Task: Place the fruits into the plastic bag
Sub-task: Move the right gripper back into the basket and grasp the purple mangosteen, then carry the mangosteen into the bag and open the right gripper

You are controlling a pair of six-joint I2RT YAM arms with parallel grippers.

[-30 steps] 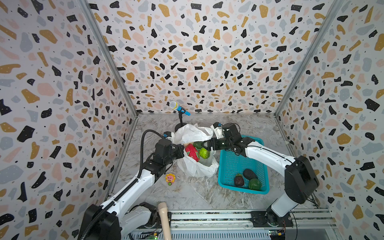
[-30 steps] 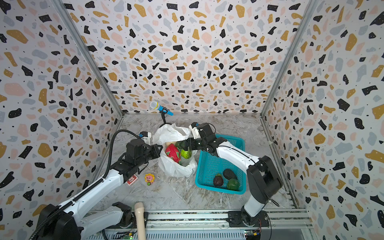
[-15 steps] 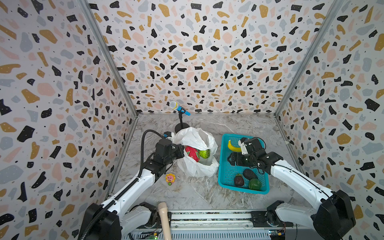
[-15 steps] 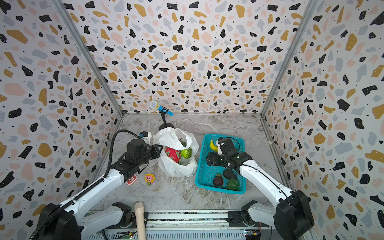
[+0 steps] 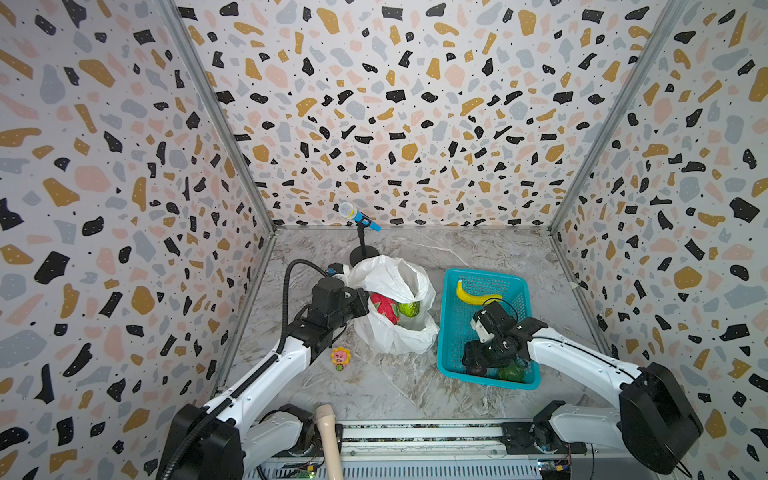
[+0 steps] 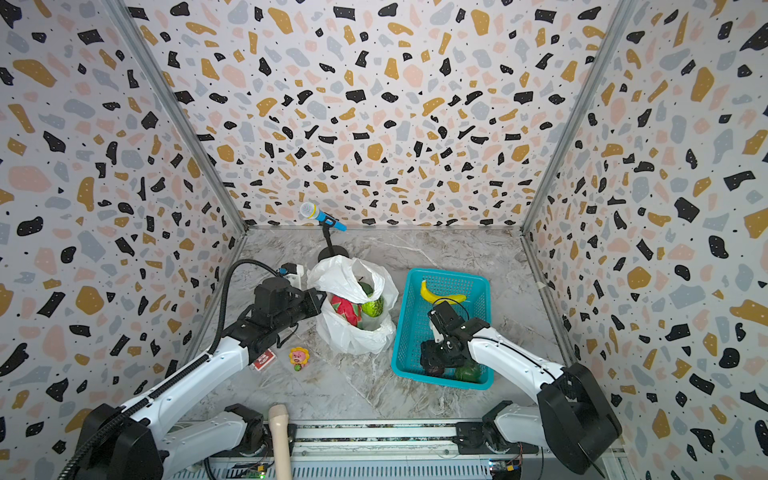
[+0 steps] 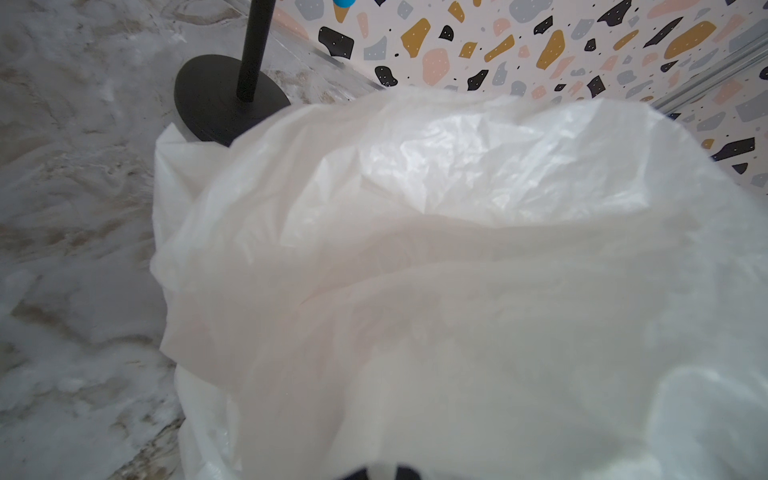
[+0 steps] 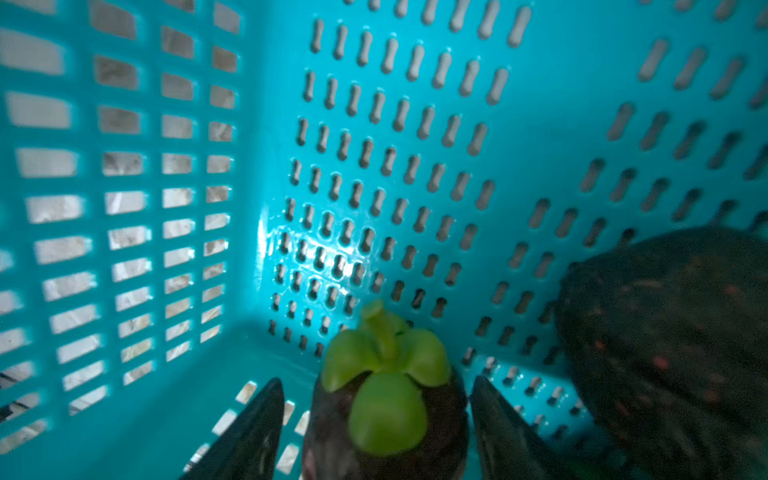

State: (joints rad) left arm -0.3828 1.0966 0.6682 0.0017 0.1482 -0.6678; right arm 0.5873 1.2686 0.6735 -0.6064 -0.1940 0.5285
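The white plastic bag (image 5: 395, 336) (image 6: 353, 336) stands open, holding a red-pink dragon fruit (image 5: 384, 307) and a bumpy green fruit (image 5: 409, 309). My left gripper (image 5: 361, 301) (image 7: 384, 477) is shut on the bag's (image 7: 457, 270) left edge. In the teal basket (image 5: 442, 324) (image 6: 401, 324) lie a yellow banana (image 5: 476, 296) and a dark green fruit (image 5: 513, 371). My right gripper (image 5: 473, 365) (image 8: 377, 379) is down in the basket's near part. Its jaws stand on either side of a dark brown fruit with a green leaf cap (image 8: 386, 399), with a gap showing on one side. A dark speckled fruit (image 8: 673, 332) lies beside it.
A toy microphone on a black stand (image 5: 357, 216) rises just behind the bag. A small sunflower-face toy (image 5: 340, 358) and a red card (image 6: 264, 359) lie by the left arm. A beige handle (image 5: 328, 436) sticks up at the front rail. Patterned walls close in three sides.
My right arm has swung from the bag's mouth to the basket and dropped over the dark brown fruit, its jaws narrowing. The left gripper has kept its hold on the bag.
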